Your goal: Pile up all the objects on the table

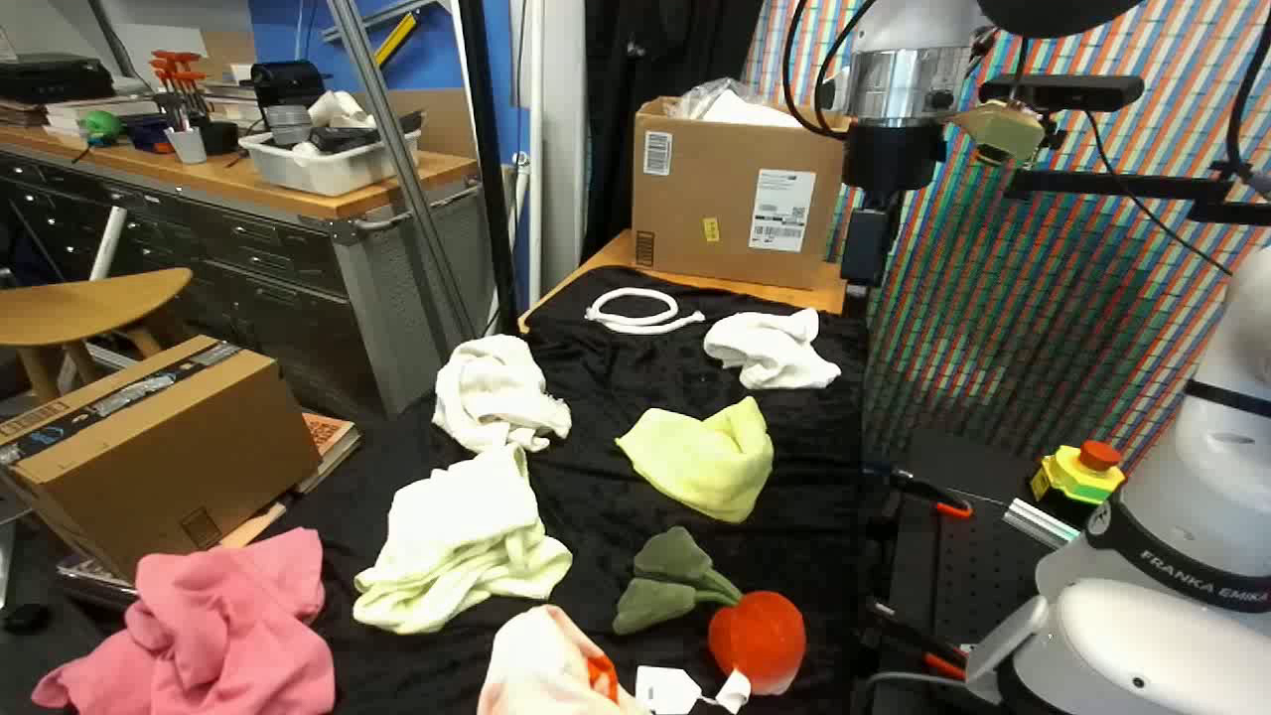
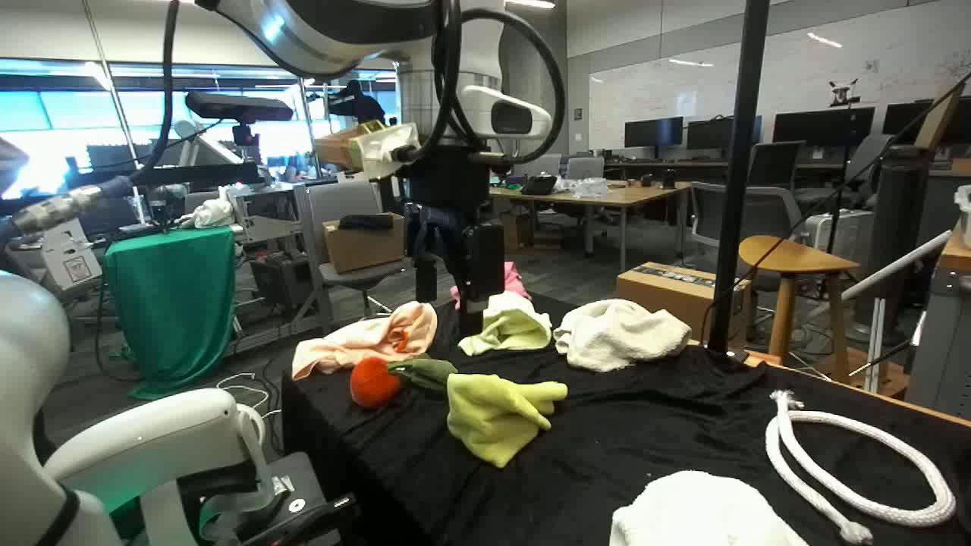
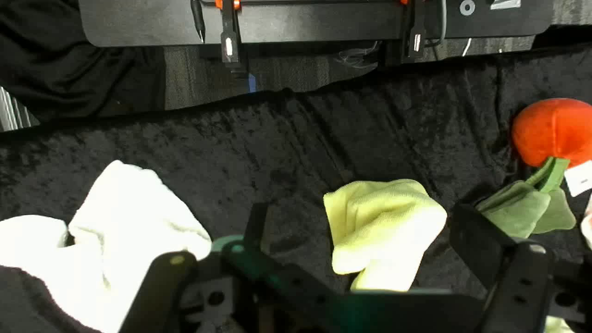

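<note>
In an exterior view the things to be piled lie scattered across the black velvet tabletop (image 1: 596, 497): a white rope (image 1: 650, 328) and a white cloth (image 1: 779, 353) at the far end, a yellow-green cloth (image 1: 705, 462) midway, a white towel (image 1: 492, 392) and a pale-green cloth (image 1: 462, 551) on the left, a plush radish (image 1: 757, 636) and a peach cloth (image 1: 546, 665) near, a pink cloth (image 1: 213, 626) near left. In an exterior view the claw (image 2: 453, 299) hangs above them, fingers (image 2: 426, 279) well apart, gripping nothing. In the wrist view the yellow-green cloth shows below, through the gap. I'd fear a shallow pinch: such limp fabric could slip out. Reaching too deep might snatch the velvet, dragging everything. The radish, being round, may roll off a soft heap.
</note>
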